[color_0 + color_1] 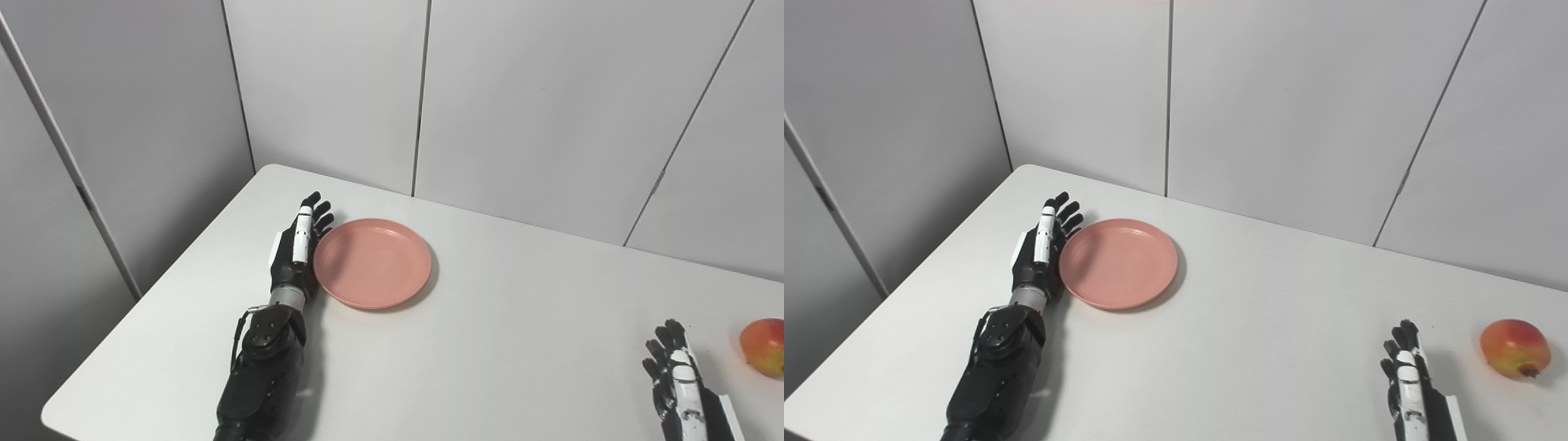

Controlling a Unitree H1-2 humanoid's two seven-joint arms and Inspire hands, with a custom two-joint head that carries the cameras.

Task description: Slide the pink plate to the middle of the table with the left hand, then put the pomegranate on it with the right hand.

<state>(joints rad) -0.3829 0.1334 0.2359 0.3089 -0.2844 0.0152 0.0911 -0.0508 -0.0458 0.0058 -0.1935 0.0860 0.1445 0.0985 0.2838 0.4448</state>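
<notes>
The left hand (295, 251) lies edge-on against the desk (490, 343), fingers extended and apart, holding nothing. The pink plate (372, 262) sits directly to the hand's right, its rim touching or just short of the palm side; the views do not settle which.

The plate appears rigid, shallow and light, and likely slides easily on the smooth desk. Apply the push low on the near rim with the flat of the fingers; pressure on the upper lip could tip the plate.

The right hand (1409, 383) rests at the bottom edge, fingers straight and apart, empty. The pomegranate (1515, 348) lies on the desk to that hand's right, near but apart. It looks firm, round and prone to rolling; take it across its widest part from above.
</notes>
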